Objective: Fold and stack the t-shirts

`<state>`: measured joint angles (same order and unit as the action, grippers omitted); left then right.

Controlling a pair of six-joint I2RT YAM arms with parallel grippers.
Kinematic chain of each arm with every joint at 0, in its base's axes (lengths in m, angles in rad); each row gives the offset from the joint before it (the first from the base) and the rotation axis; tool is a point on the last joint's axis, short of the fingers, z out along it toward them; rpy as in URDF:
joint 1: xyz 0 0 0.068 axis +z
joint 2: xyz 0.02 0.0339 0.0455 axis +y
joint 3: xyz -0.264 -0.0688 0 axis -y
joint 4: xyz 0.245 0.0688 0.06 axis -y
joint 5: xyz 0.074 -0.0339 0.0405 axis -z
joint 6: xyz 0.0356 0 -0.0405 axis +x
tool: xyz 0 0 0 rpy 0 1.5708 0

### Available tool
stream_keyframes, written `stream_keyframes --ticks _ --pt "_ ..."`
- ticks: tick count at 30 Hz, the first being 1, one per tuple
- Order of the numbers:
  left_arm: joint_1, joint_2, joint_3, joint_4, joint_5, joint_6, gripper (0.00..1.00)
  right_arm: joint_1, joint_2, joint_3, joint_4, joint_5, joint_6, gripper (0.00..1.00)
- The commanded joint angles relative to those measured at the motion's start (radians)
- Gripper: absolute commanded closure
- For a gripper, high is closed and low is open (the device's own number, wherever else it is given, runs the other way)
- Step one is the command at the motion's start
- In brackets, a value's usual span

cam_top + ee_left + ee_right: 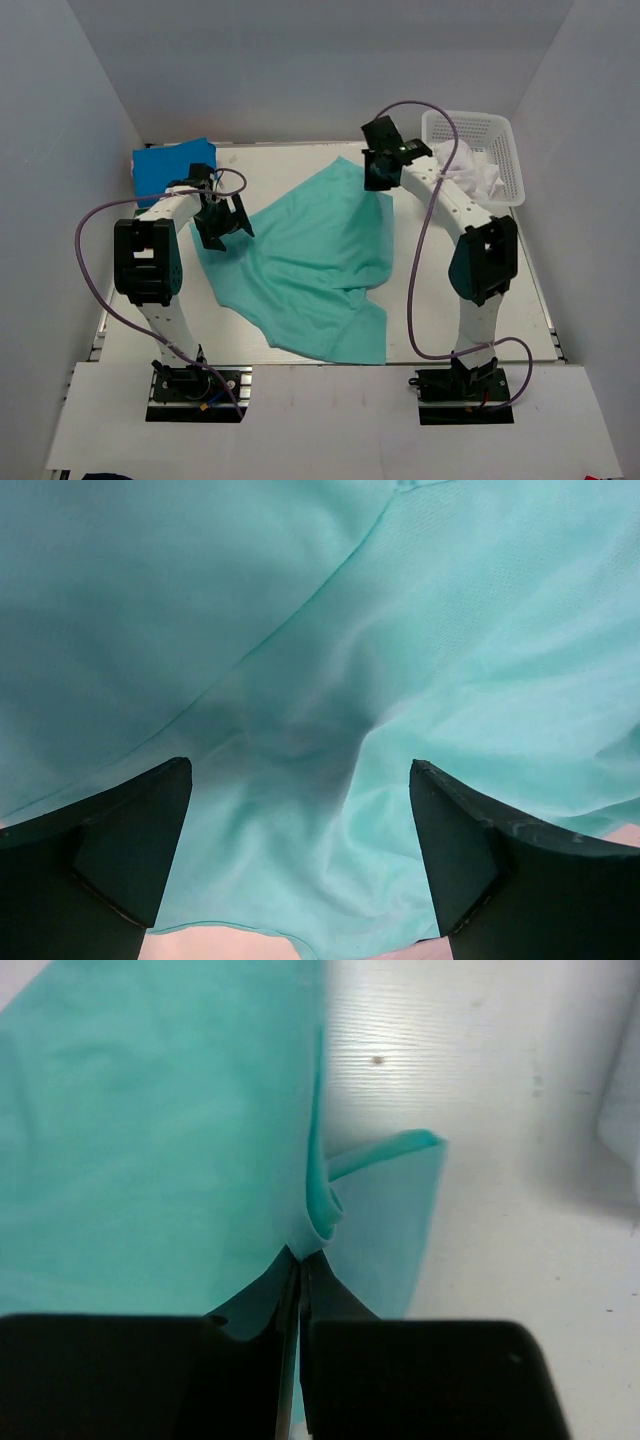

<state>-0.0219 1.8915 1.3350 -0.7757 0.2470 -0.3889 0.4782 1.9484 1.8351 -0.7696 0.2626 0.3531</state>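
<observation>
A teal-green t-shirt (315, 260) lies spread and rumpled across the middle of the table. My right gripper (376, 180) is shut on its far right edge and holds a rolled fold of the cloth (322, 1210) between the fingertips. My left gripper (226, 228) is open over the shirt's left edge, with teal cloth (330, 730) between and below its fingers and not pinched. A folded bright blue t-shirt (172, 164) lies at the far left corner. White cloth (470, 175) sits in the basket.
A white plastic lattice basket (503, 150) stands at the far right corner, next to my right arm. The white table top (450, 330) shows bare to the right of the teal shirt. Grey walls close in the back and sides.
</observation>
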Motion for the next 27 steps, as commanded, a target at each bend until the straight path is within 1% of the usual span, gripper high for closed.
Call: stream_keyframes --ticks 1,2,3,5,6,7,8,9,10,11,14,15,16,18,19,23,24,26,27 --pt "-0.006 -0.023 0.02 0.026 0.035 0.018 0.0 0.111 0.091 0.108 -0.091 -0.023 -0.052 0.96" --pt "-0.006 -0.032 0.02 0.015 0.035 0.018 0.0 0.132 0.107 0.121 -0.092 -0.02 -0.054 0.95" --pt "-0.006 -0.032 0.007 0.015 0.035 0.018 0.0 0.198 0.142 0.147 -0.121 -0.016 -0.075 0.93" --pt "-0.006 -0.057 -0.011 0.006 0.015 0.018 0.0 0.241 0.202 0.202 -0.152 -0.002 -0.072 0.86" --pt "-0.006 -0.057 -0.022 0.006 0.015 0.018 0.0 0.279 0.24 0.205 -0.177 -0.006 -0.08 0.81" --pt "-0.006 -0.068 -0.031 0.006 0.006 0.018 0.0 0.308 0.248 0.204 -0.18 -0.008 -0.068 0.73" --pt "-0.006 -0.068 -0.045 0.006 0.006 0.009 0.0 0.318 0.253 0.187 -0.177 -0.016 -0.039 0.47" --pt "-0.006 -0.068 -0.045 -0.003 0.006 0.008 0.0 0.315 0.251 0.179 -0.171 -0.095 -0.022 0.3" --pt "-0.006 -0.078 -0.056 -0.004 0.006 0.008 0.0 0.306 0.247 0.171 -0.165 -0.12 -0.003 0.11" --pt "-0.006 -0.078 -0.056 -0.004 0.006 0.008 0.0 0.301 0.238 0.149 -0.146 -0.134 0.001 0.1" --pt "-0.006 -0.091 -0.076 -0.004 0.006 0.008 0.0 0.292 0.146 0.075 -0.08 -0.102 -0.005 0.1" --pt "-0.006 -0.091 -0.076 -0.004 -0.005 0.008 0.0 0.286 0.136 0.038 -0.068 -0.114 -0.006 0.1" --pt "-0.006 -0.091 -0.076 -0.004 -0.005 0.008 0.0 0.274 0.097 0.03 -0.036 -0.129 -0.017 0.1" --pt "-0.006 -0.091 -0.076 -0.013 -0.024 0.008 0.0 0.254 0.075 0.017 -0.028 -0.166 -0.028 0.1" --pt "-0.006 -0.082 -0.076 -0.013 -0.025 0.008 0.0 0.243 0.046 0.007 -0.005 -0.212 -0.037 0.1" --pt "-0.006 -0.081 -0.076 -0.013 -0.043 0.008 0.0 0.163 -0.02 -0.071 0.033 -0.249 0.015 0.1" --pt "-0.006 -0.081 -0.076 -0.013 -0.055 0.008 0.0 0.131 -0.022 -0.089 0.036 -0.246 0.02 0.1" --pt "-0.006 -0.072 -0.065 -0.022 -0.064 0.008 0.0 0.087 -0.017 -0.097 0.015 -0.166 0.035 0.1" --pt "-0.006 -0.072 -0.065 -0.033 -0.077 0.008 0.0 0.085 -0.002 -0.089 0.007 -0.079 0.032 0.1"
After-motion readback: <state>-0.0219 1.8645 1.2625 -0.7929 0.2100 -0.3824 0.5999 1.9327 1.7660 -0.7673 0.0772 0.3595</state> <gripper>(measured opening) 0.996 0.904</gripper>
